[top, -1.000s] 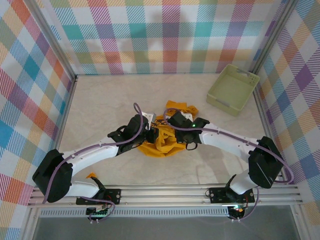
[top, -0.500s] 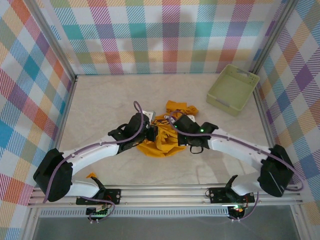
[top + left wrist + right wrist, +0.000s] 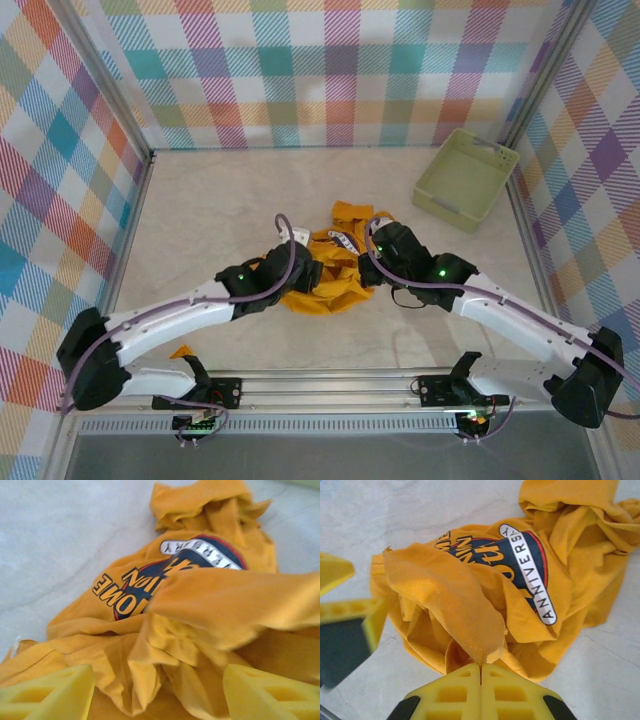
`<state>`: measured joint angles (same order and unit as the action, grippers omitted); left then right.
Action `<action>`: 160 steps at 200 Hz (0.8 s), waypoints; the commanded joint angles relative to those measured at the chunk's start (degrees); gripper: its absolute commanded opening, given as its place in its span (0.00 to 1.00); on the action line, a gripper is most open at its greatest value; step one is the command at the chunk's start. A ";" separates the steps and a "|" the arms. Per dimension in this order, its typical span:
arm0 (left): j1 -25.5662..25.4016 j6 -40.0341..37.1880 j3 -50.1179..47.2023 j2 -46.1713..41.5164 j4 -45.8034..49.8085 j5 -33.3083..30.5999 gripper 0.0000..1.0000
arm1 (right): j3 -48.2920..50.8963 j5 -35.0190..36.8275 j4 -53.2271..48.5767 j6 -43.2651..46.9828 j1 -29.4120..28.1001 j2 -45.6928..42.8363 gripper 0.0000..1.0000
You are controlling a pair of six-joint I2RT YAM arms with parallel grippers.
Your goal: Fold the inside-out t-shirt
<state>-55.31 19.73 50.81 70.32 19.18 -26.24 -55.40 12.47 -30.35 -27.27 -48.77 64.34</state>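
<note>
The right gripper [image 3: 480, 667] is closed tight, its two yellow fingers meeting on a raised fold of the t-shirt [image 3: 325, 285], which peaks up from the pinch like a small tent. The left gripper [image 3: 157, 690] is spread wide, with its fingers on either side of a rumpled ridge of cloth and nothing clamped between them.

The t-shirt is a crumpled heap at the middle of the table [image 3: 200, 210]. The left gripper is at its 9 o'clock side and the right gripper at its 3 o'clock side. A dark printed badge [image 3: 520, 565] with a white lettered band faces up among the folds.

The cloth looks light, limp and thin (it drapes straight off the pinch). It will likely sag and trail rather than hold a shape, and one pinch may gather several layers at once. It won't break, and it is not slippery against the finger pads. Better places to take hold would be a hem, shoulder seam or sleeve edge, where a single layer can be drawn flat. I cannot pick out which edge is which in this bundle.

The table is pale, smooth and marbled, so the cloth should slide on it easily. A pale green basket [image 3: 466, 177] sits at 2 o'clock from the heap, well apart. Checked walls [image 3: 330, 70] close the sides.
</note>
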 commanded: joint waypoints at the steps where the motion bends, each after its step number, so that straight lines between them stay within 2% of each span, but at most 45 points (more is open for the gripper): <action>1: -4.44 3.98 -0.82 -4.99 3.85 -9.32 0.71 | -2.15 -3.13 4.01 2.26 0.10 0.79 0.00; 25: -6.21 7.44 0.74 -1.70 3.41 -3.50 0.72 | -2.53 -3.88 4.79 2.61 0.08 1.27 0.00; 52: -5.98 10.77 2.91 5.11 0.85 0.23 0.68 | -2.53 -4.23 5.07 2.66 -0.10 1.08 0.00; 89: -1.56 15.77 4.20 9.45 -2.29 5.66 0.57 | -1.66 -4.30 5.60 3.05 -0.50 0.16 0.00; 160: 2.35 18.47 2.75 10.94 -9.17 10.98 0.56 | -0.46 -4.47 6.37 3.78 -0.82 -0.44 0.00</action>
<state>-54.35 36.27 52.77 80.38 14.02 -18.50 -55.72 8.49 -25.74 -24.58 -49.21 64.90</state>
